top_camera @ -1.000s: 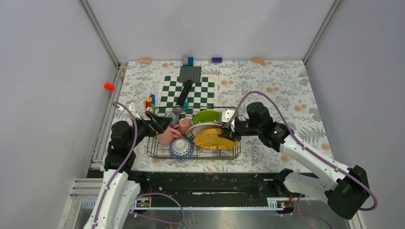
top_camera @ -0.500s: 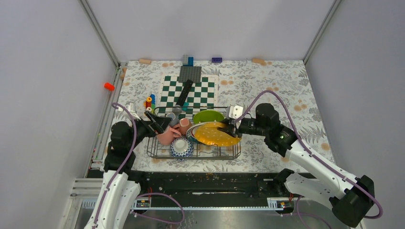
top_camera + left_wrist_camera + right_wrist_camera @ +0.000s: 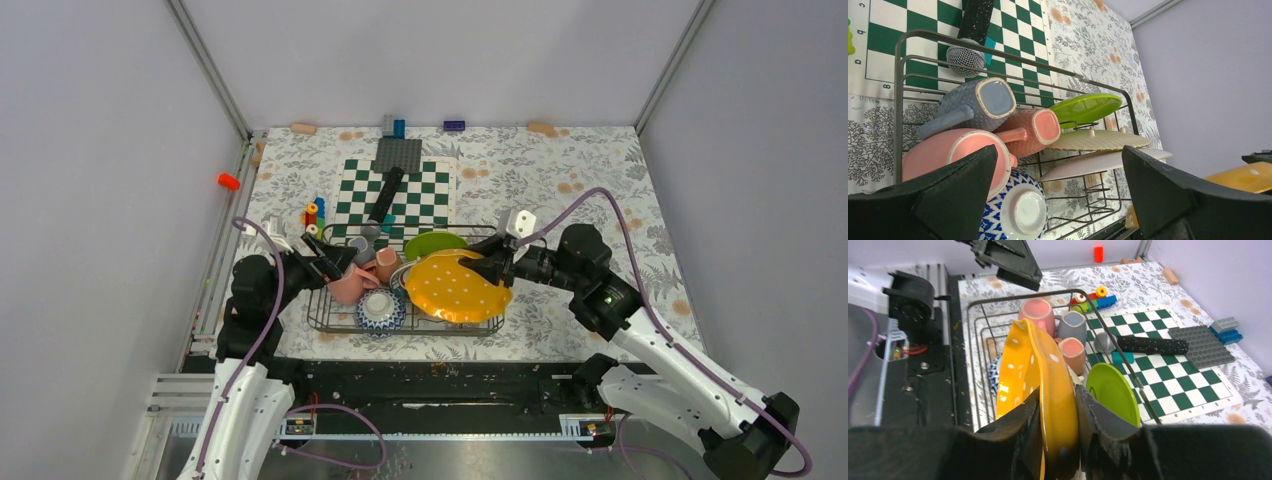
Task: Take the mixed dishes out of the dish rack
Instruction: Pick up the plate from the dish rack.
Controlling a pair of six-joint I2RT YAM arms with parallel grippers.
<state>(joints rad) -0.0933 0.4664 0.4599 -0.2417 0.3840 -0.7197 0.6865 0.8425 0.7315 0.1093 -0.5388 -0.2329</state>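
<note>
The dark wire dish rack (image 3: 330,322) holds a large pink mug (image 3: 347,285), a salmon mug (image 3: 387,264), a grey cup (image 3: 360,248), a blue-white patterned bowl (image 3: 381,307) and a lime-green plate (image 3: 432,243). My right gripper (image 3: 497,262) is shut on the rim of the yellow-orange plate (image 3: 458,286), held above the rack's right half; its rim sits between the jaws in the right wrist view (image 3: 1048,370). My left gripper (image 3: 325,257) is open and empty over the rack's left end. The left wrist view shows two pale plates (image 3: 1098,141) standing in the prongs.
The green-and-white checkered board (image 3: 430,195) lies behind the rack with a black microphone-like object (image 3: 385,195) on it. Colourful toy blocks (image 3: 315,213) sit left of it and a grey baseplate (image 3: 398,155) behind it. A red piece (image 3: 229,181) sits at the left wall.
My right gripper has lifted the yellow-orange plate out of the prongs; the plate now faces up more. The left arm has not moved.
</note>
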